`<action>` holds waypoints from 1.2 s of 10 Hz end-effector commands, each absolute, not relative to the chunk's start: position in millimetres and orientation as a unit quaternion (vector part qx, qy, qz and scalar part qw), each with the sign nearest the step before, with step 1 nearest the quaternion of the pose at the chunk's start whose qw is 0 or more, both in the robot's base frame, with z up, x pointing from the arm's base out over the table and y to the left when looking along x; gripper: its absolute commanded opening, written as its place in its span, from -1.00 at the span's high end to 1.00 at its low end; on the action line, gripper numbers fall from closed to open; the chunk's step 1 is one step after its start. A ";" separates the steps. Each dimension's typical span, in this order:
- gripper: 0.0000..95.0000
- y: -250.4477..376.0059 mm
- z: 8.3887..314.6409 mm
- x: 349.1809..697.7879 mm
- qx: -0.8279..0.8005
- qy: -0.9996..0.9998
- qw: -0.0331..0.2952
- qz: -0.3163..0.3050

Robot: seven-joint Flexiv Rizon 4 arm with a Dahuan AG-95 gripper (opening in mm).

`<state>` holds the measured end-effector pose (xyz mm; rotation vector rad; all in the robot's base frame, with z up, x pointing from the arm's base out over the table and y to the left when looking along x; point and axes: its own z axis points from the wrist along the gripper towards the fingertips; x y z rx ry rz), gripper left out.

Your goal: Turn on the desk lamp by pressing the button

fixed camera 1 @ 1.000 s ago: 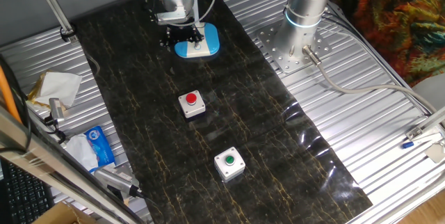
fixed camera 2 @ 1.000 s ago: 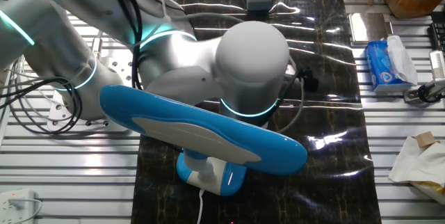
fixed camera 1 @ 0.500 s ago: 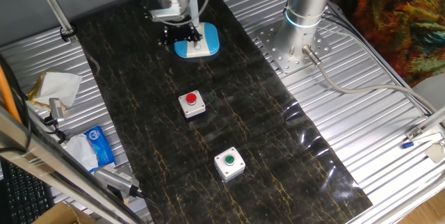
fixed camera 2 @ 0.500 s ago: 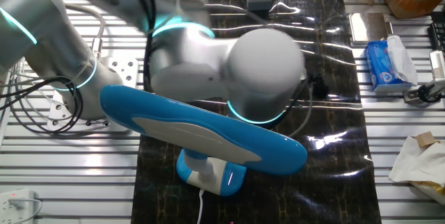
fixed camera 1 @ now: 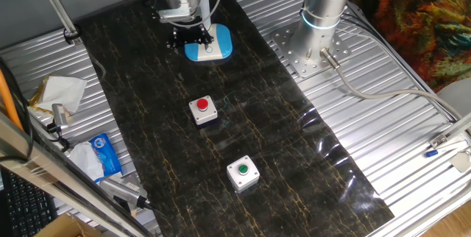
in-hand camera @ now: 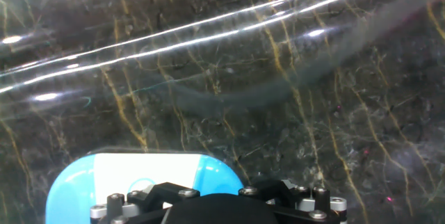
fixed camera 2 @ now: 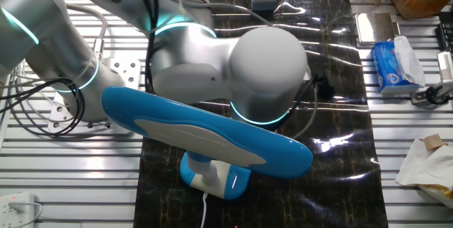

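The desk lamp's light-blue and white base (fixed camera 1: 211, 46) stands at the far end of the dark mat. Its slim white stem rises out of the top of that view. In the other fixed view the lamp's long blue head (fixed camera 2: 205, 132) fills the foreground over the base (fixed camera 2: 214, 176). My gripper (fixed camera 1: 188, 38) hangs low over the left part of the base. In the hand view the base (in-hand camera: 125, 177) lies at the bottom left with a faint ring, the button (in-hand camera: 142, 184), on its white plate. The black hand body (in-hand camera: 222, 206) shows there, with the two spread fingers on either side of it.
A grey box with a red dome button (fixed camera 1: 203, 110) and one with a green dome button (fixed camera 1: 242, 173) stand on the mat (fixed camera 1: 243, 126) nearer the front. The arm's base plate (fixed camera 1: 305, 49) is at the right. Tissues and a blue packet (fixed camera 1: 103, 156) lie at the left.
The hand shifted a little to the left over the lamp base between one second and half a second ago. It has held still since then.
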<state>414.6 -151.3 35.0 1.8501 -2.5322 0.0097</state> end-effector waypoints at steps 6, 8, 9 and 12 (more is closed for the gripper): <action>-1.00 -146.5 32.1 417.8 0.592 -0.806 0.009 0.010; -1.00 -143.8 25.2 420.2 0.591 -0.807 0.007 0.009; -1.00 -143.1 22.3 420.7 0.590 -0.807 0.006 0.010; -1.00 -142.8 21.0 420.4 0.579 -0.815 0.003 -0.016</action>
